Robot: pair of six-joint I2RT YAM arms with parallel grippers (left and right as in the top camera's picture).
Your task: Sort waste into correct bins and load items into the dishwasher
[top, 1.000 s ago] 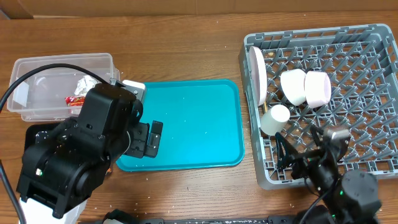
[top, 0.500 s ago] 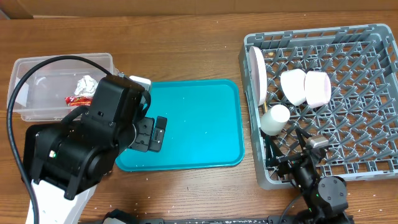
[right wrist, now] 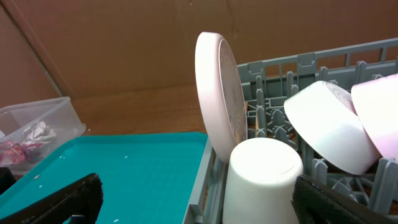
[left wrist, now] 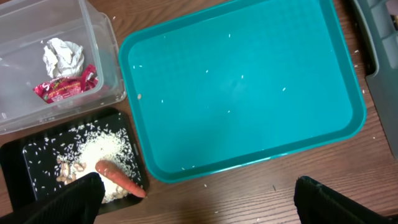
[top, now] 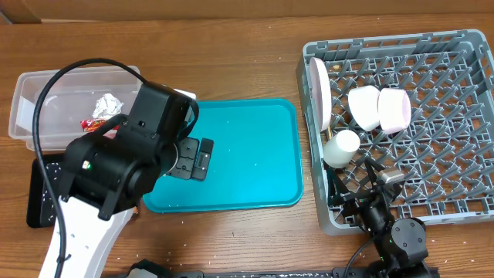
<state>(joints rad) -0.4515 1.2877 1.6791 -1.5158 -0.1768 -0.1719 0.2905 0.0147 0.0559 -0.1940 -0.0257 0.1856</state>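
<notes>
Sitting in clear rectangular plastic tub [left wrist: 102, 59]: crumpled white tissue ball [left wrist: 62, 56], with red crinkled snack wrapper [left wrist: 64, 89] just beside it. Next to the tub, shallow black tray [left wrist: 25, 155] carrying smooth orange carrot [left wrist: 119, 178], tan peanut shells [left wrist: 68, 169] and loose white grains [left wrist: 106, 149]. On the right, grey lattice dish rack [top: 432, 69] with upright pegs, loaded: white round plate [top: 319, 86] on edge at the left wall, white bowl [top: 364, 106] and pinkish bowl [top: 394, 108] tilted side by side, white cup [top: 340, 148] near the plate. Between bins and rack, flat teal tray [left wrist: 242, 87], only stray specks on it. Wooden desk [top: 231, 54] underneath. Seen from overhead, left arm's black bulk hiding part of black tray and tub. Left gripper [left wrist: 199, 205] spread wide, holding nothing, over teal tray's left part. Right gripper [right wrist: 199, 205] likewise wide and holding nothing, cup right ahead.
</notes>
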